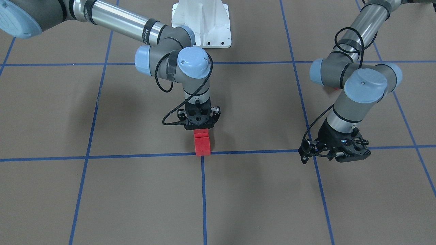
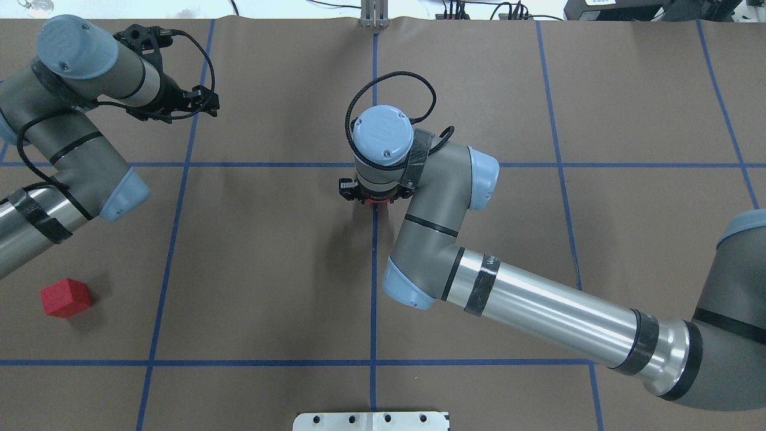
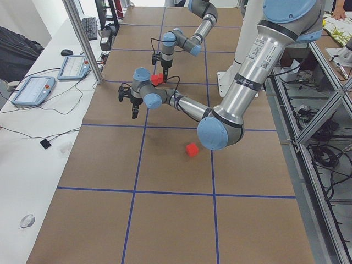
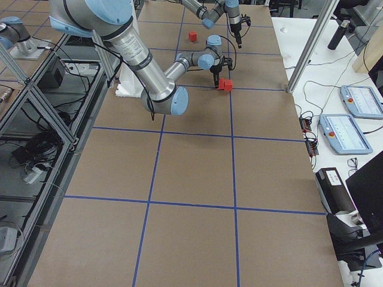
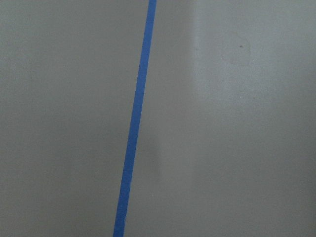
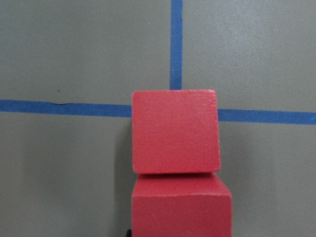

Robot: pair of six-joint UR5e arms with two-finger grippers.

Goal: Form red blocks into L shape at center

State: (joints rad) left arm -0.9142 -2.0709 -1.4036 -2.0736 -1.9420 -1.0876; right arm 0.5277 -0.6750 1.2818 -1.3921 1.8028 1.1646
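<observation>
1. Toward the left edge of the surface (image 2: 269, 269), on the robot's side, the third red block (image 2: 66, 297) lay alone, well apart from the other two.
2. Nearer the far-left corner, the left gripper (image 2: 202, 100) hovered over bare surface and a blue tape line (image 5: 136, 123), well apart from that lone block. Its jaws were wide apart.
3. At the center (image 1: 203, 157), the first red block (image 1: 203, 148) sat on the tape crossing. The second red block (image 1: 201, 133) touched its robot-side face, making a short row.
4. The risk, as I judged it, was that a careless lift or sideways drag would skew the second red block, which sat slightly off-line, or shove the first off the crossing.
5. The right gripper (image 1: 201, 127) hung directly over the second red block. Its jaws were opening.
</observation>
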